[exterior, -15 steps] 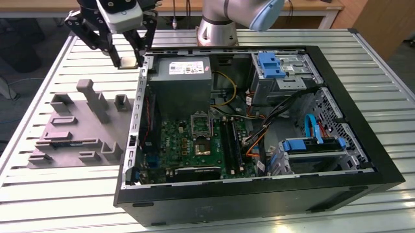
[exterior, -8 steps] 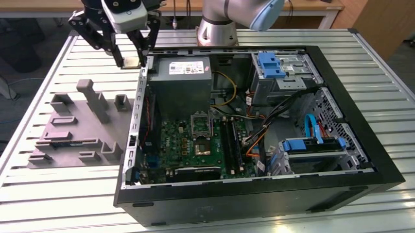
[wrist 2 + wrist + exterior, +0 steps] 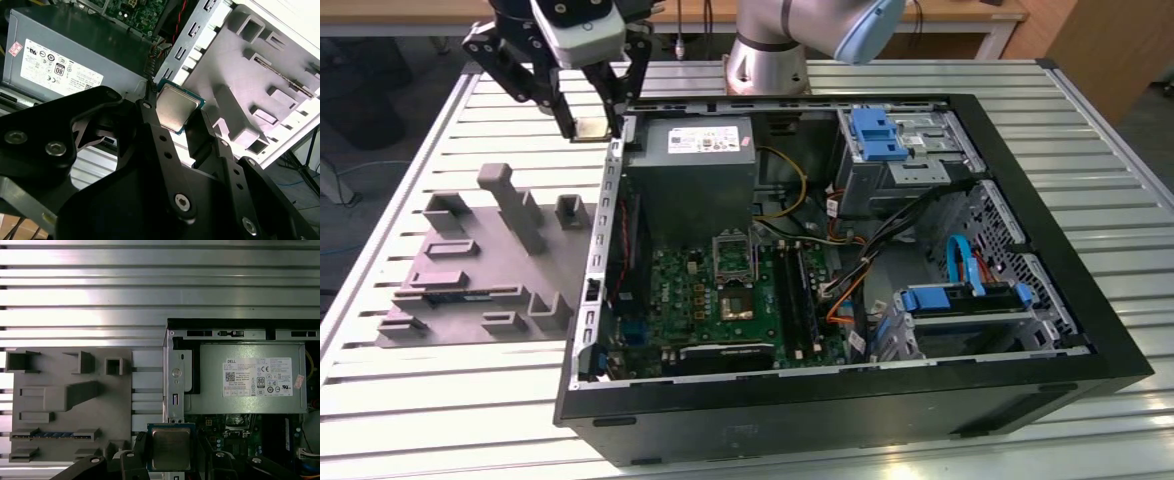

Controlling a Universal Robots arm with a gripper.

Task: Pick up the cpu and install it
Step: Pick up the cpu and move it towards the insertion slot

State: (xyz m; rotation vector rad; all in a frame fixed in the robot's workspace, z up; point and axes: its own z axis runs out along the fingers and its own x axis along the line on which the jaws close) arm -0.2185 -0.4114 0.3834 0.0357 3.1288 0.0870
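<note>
Black claw is held raised over the desk, fingers pointed down; the cpu is pinched between them, just outside the case wall.

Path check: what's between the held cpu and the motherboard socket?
In the exterior view: the case's side wall and the power supply, between cpu and socket.
</note>
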